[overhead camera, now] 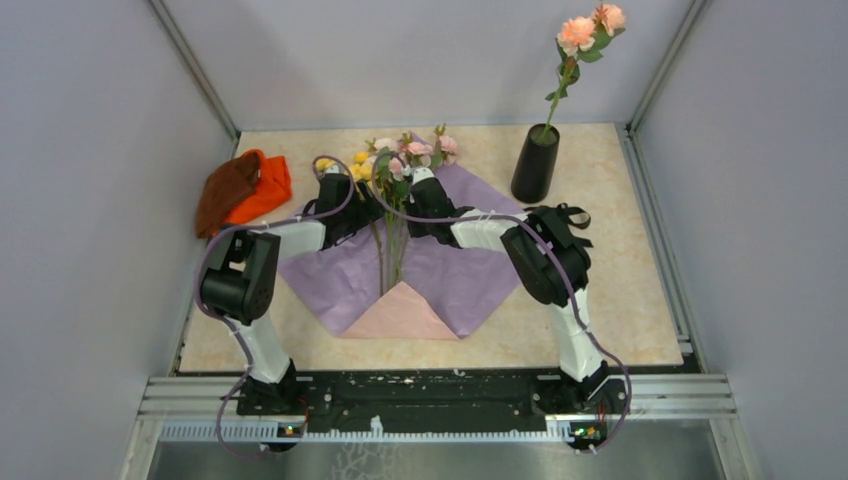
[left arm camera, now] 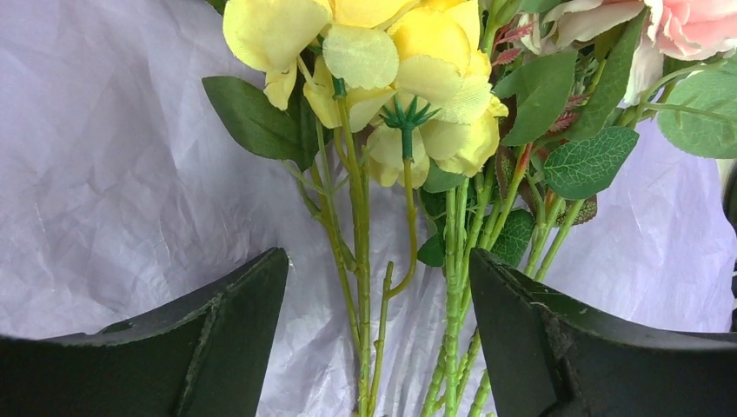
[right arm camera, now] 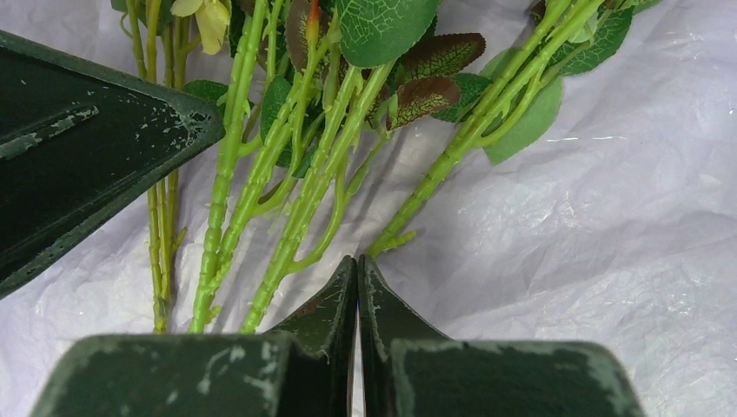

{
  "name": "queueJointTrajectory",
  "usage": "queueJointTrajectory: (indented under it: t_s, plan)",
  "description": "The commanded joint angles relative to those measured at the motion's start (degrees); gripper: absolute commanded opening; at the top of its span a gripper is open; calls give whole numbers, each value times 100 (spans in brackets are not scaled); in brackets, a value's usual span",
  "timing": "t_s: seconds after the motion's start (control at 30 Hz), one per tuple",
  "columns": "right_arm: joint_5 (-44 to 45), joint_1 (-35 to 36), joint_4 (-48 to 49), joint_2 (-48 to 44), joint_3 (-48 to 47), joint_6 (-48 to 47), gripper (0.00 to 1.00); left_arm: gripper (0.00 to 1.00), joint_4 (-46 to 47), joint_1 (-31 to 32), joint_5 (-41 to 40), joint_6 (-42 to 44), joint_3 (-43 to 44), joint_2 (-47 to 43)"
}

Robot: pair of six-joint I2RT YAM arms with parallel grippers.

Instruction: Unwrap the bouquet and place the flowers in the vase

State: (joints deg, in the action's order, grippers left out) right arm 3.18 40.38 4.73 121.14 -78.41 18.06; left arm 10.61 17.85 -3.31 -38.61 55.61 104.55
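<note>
One vase (overhead camera: 535,165) at upper right of the top view, holding one stem with two peach blooms (overhead camera: 577,33). One lilac paper sheet (overhead camera: 470,280) at centre with one pink triangle (overhead camera: 400,315) at its lower edge. On it lies one loose bunch of flowers (overhead camera: 405,160): roughly four pink heads and a small yellow cluster, heads and stems overlapping too much for a firm count. One orange-and-brown cloth bundle (overhead camera: 243,187) at upper left; two arms along the bottom, left arm (overhead camera: 240,285) and right arm (overhead camera: 548,265).
</note>
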Motion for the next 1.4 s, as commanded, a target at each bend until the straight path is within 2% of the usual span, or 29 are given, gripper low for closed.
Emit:
queueJointTrajectory:
  t_s: [0.0,0.07,0.17,0.23,0.73,0.87,1.13,1.37]
  plan:
    - [228,-57,-68,-240,184,-125,0,84,-638,-44,13,-31,-295,74]
    - [259,-57,-56,-392,278,-139,4,84,-664,-44,-16,-20,-333,-62]
    - [273,-57,19,-646,440,-152,34,84,-702,-41,-31,-18,-393,-274]
    - [277,-48,80,-839,562,-160,43,84,-762,-36,-63,-4,-433,-419]
    - [596,156,279,-1788,1270,-103,46,86,-1228,110,-375,147,-1103,-1761]
    - [703,162,415,-1975,1457,-62,46,85,-1265,599,-247,98,-1472,-2210]
    - [932,158,472,-2209,1612,-43,46,86,-1544,2324,-209,-384,-1595,-2524]
    - [1111,156,548,-2401,1713,-68,46,85,-2209,3087,-343,-895,-2104,-3524]
